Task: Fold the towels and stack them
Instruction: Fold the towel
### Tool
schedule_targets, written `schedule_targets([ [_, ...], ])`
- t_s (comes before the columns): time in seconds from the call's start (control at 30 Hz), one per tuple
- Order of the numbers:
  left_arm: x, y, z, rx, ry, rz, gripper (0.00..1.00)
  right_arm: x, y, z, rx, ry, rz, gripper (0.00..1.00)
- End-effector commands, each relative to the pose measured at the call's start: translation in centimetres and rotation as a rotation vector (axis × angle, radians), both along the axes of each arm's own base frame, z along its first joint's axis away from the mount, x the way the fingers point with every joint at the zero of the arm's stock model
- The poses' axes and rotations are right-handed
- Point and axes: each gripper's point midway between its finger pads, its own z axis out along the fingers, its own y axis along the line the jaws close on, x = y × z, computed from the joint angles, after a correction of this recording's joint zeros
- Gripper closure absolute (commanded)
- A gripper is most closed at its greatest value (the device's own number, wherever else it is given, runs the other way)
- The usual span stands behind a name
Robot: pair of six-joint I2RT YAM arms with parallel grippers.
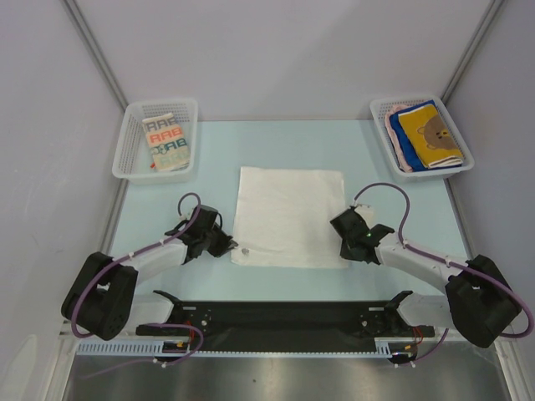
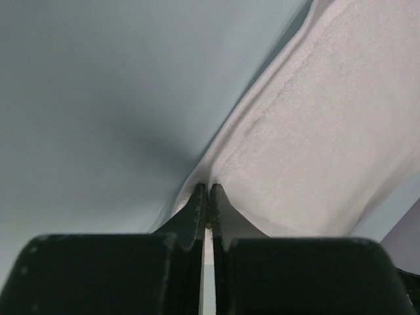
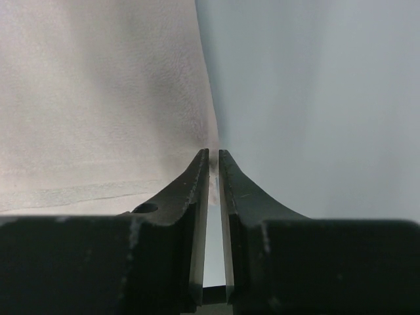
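first fold being set up: the white towel lies flat in the middle of the table, the left gripper pinched tight on its near left corner, the right gripper narrowed to a slit at the near right edge, hold unclear; next it probably needs both corners lifted together and carried to the far edge

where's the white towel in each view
top external: white towel lies flat in the middle of the table.
left wrist: it fills the right half, edge slanting down to bottom centre.
right wrist: it fills the left half.
shared landmark: the pale blue table beside the towel's edge.
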Motion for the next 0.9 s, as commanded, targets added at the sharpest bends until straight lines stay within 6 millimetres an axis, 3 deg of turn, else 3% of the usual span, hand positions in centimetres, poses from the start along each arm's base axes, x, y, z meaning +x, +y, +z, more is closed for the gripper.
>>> schedule_targets([
  [0.0, 0.3, -0.42, 0.16, 0.003, -0.019, -0.032, 1.0, 0.29, -0.15, 0.16, 0.004, -0.022, -0.01, 0.85],
  [0.4, 0.5, -0.47, 0.28, 0.01, -0.018, -0.037, 0.99, 0.03, -0.02, 0.01, 0.021, -0.018, -0.011, 0.66],
  [0.77, 0.77, -0.72, 0.44, 0.001, -0.024, -0.041, 1.0, 0.1, 0.32, -0.26, 0.036, -0.016, -0.011, 0.65],
  [0.87, 0.85, -0.69, 0.52, 0.005, -0.026, -0.041, 1.0, 0.11, 0.34, -0.14, 0.04, -0.02, -0.013, 0.72],
])
